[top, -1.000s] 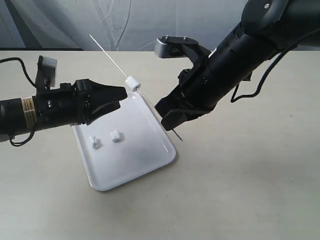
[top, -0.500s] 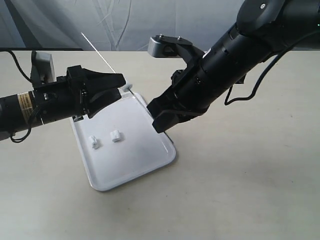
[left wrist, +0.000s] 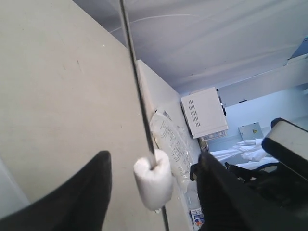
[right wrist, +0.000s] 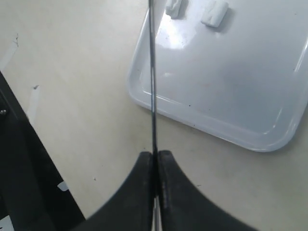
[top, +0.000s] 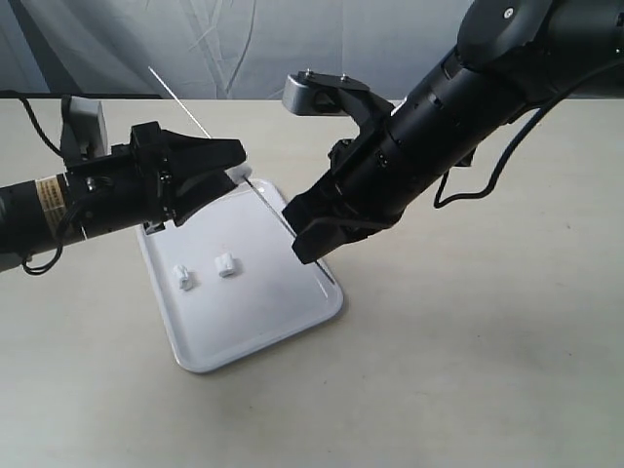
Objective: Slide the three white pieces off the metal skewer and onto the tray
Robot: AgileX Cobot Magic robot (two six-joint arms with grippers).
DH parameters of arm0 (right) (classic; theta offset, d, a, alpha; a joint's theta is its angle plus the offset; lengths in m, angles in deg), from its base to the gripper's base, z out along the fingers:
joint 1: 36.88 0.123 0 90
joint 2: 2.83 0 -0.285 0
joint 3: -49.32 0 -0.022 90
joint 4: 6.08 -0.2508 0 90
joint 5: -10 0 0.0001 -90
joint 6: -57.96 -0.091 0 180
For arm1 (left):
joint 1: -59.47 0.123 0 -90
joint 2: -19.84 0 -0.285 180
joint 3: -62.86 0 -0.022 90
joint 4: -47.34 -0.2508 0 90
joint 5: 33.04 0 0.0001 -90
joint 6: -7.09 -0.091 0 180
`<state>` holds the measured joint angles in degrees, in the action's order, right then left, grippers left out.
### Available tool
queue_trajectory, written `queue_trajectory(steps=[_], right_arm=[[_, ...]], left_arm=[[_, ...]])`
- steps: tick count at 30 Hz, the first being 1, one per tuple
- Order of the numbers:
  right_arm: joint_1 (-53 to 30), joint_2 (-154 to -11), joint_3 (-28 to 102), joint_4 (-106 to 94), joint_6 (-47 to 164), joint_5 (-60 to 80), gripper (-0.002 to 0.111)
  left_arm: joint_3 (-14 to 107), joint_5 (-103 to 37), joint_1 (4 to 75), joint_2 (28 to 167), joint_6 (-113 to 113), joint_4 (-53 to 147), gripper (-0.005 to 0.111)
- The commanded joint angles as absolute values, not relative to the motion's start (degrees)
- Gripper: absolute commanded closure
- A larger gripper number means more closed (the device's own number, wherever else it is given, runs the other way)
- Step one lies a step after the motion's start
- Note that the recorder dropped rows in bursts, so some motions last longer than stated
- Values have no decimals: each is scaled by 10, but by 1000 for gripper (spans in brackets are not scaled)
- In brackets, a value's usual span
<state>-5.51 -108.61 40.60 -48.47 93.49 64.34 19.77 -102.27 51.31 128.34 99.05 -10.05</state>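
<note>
The thin metal skewer [top: 175, 96] slants from the upper left down across the white tray [top: 255, 312]. My right gripper [top: 310, 246] is shut on its lower end, and the rod [right wrist: 152, 72] runs out from between the closed fingers [right wrist: 144, 192]. One white piece [left wrist: 154, 180] is still threaded on the skewer [left wrist: 137, 82]. My left gripper [left wrist: 154, 155] is open, with a finger on each side of that piece and not touching it. In the exterior view the left gripper [top: 232, 161] partly hides the piece. Two white pieces [top: 181, 277] [top: 225, 264] lie loose on the tray [right wrist: 231, 82].
The tray lies on a pale tabletop [top: 468, 370] with a grey curtain [top: 292, 39] behind it. A black cable [top: 487, 175] hangs from the right arm. A dark frame [right wrist: 19, 183] stands beside the table in the right wrist view.
My left gripper has risen and moved in until its open fingers straddle the piece on the skewer. The right arm has shifted the skewer slightly left.
</note>
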Motion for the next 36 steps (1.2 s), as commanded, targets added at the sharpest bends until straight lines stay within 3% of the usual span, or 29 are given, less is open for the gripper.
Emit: queue_trajectory(steps=[1, 7, 13, 30, 36], right_arm=[[-54, -1083, 404, -492, 942, 648, 109], [-54, -1083, 404, -492, 942, 649, 109], [-54, -1083, 404, -492, 943, 651, 109], [-54, -1083, 404, -483, 943, 667, 109], [-54, -1083, 404, -470, 943, 698, 109]], left_arm=[[200, -1030, 498, 1281, 994, -88, 61], [203, -1030, 496, 1281, 996, -86, 66], [205, -1030, 496, 1281, 996, -81, 82], [205, -1030, 497, 1281, 995, -68, 91], [205, -1030, 532, 1281, 985, -50, 91]])
